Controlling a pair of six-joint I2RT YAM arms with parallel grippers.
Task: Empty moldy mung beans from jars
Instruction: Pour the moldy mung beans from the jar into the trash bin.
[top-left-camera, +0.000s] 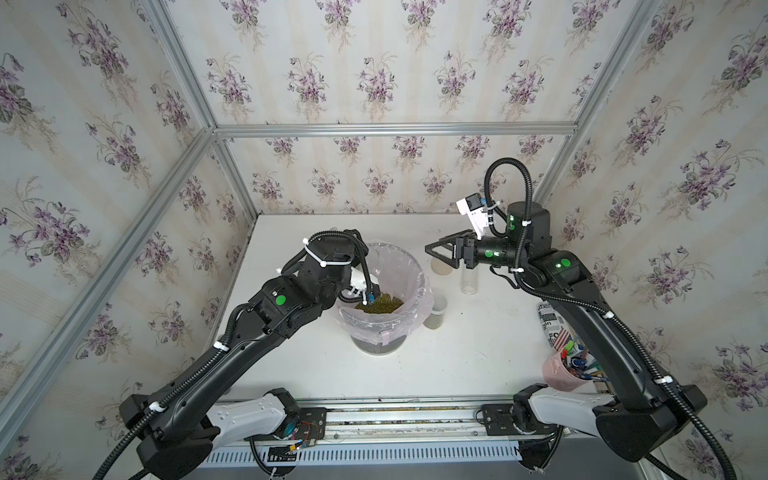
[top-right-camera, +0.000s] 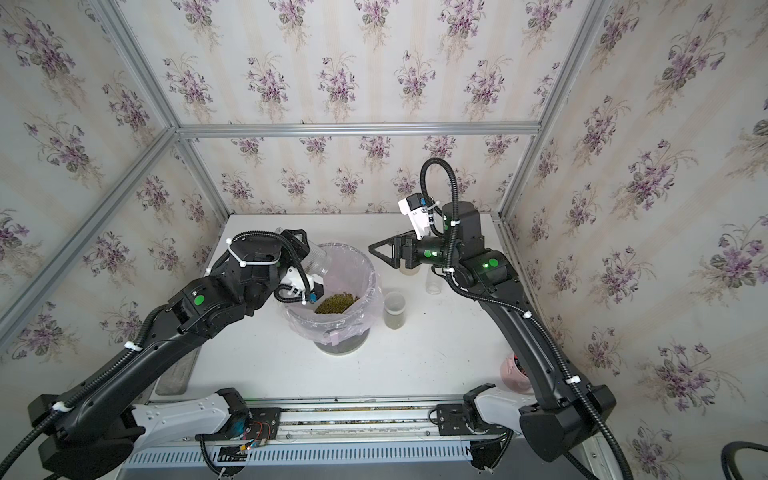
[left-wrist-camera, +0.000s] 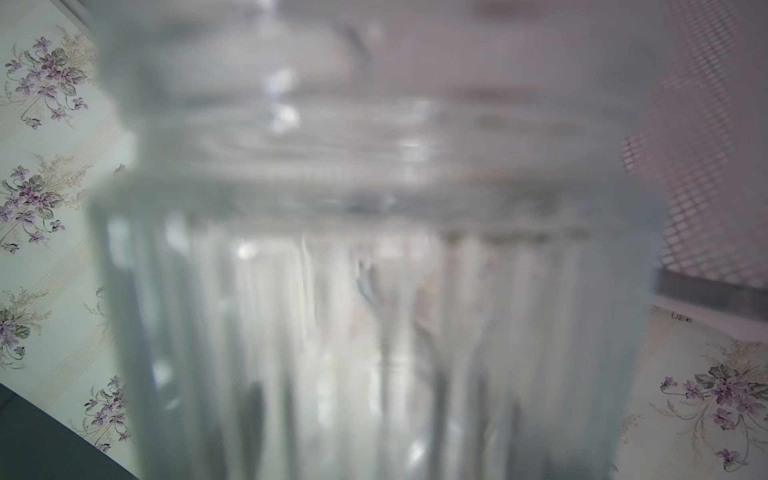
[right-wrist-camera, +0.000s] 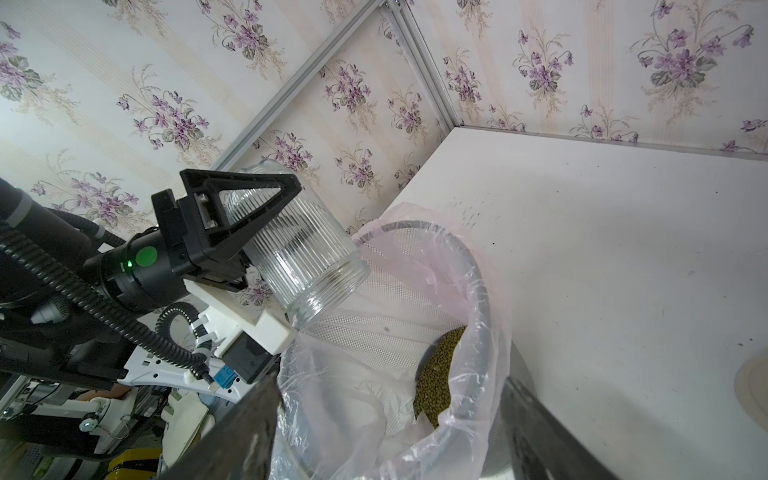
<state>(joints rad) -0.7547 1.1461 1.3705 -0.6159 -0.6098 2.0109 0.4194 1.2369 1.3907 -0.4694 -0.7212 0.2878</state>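
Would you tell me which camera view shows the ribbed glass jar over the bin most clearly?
The right wrist view: the ribbed glass jar shows sharp, tilted mouth-down over the lined bin. In the left wrist view the jar fills the frame, blurred. In a top view the left arm hides most of the jar.

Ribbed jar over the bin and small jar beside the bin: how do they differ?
The ribbed jar is tilted mouth-down, held by the left gripper; the small jar stands upright on the table, untouched. The ribbed jar looks empty; the small jar holds a greenish layer. Both are clear.
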